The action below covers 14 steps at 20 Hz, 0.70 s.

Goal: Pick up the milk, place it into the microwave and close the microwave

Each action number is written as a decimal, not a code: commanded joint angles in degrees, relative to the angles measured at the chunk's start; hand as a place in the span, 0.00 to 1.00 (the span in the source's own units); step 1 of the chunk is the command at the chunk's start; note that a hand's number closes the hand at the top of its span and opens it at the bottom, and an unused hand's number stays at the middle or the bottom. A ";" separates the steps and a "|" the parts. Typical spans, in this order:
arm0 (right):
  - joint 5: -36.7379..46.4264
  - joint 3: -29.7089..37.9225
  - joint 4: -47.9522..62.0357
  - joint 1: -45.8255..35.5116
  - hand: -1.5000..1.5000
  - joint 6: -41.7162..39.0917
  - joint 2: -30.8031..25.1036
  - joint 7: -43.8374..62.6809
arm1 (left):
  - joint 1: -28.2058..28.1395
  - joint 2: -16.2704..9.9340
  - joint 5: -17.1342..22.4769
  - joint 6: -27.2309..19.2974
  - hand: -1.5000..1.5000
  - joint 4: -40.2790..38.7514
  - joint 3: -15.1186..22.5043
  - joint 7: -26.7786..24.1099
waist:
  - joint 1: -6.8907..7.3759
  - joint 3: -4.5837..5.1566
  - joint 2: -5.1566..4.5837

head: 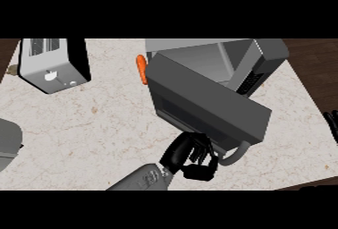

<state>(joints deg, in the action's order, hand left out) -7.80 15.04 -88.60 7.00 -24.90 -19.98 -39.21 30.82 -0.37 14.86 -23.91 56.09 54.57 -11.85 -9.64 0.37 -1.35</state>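
Pale speckled stone covers the counter, with dark wood flooring showing past its far corners and right edge. At the far left stands a toaster, white on top with black sides, its slots pointing away from me. At the left edge, nearer to me, a grey rounded shape pokes into view; I cannot tell what it is. Moving right, an orange carrot lies just beside the far left corner of the microwave door. The microwave sits at the far right of the counter, its grey cavity open, and its door swings out toward the near side, hanging across the middle of the counter. A curved grey handle hangs off the door's near end. One grey forearm comes up from the lower edge, and its black hand is against the near end of the door, right next to the handle, with the fingers curled. I cannot tell which of the robot's hands this is, nor whether it is actually gripping anything. At the right edge a few dark fingers show, too little to judge. The milk is nowhere that I can make out; whether it sits inside the cavity is hidden by the door.
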 commanded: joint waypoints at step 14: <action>-8.21 -1.75 -6.52 -4.40 0.00 -6.36 -5.83 7.50 | 11.23 0.36 18.06 -9.65 1.00 -1.48 -8.84 -9.90 | -6.48 0.27 -2.31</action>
<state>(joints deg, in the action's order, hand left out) -14.25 13.20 -94.35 3.68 -29.10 -24.24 -32.68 39.04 -0.17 29.56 -32.95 55.89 48.06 -20.19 -15.03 0.63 -3.17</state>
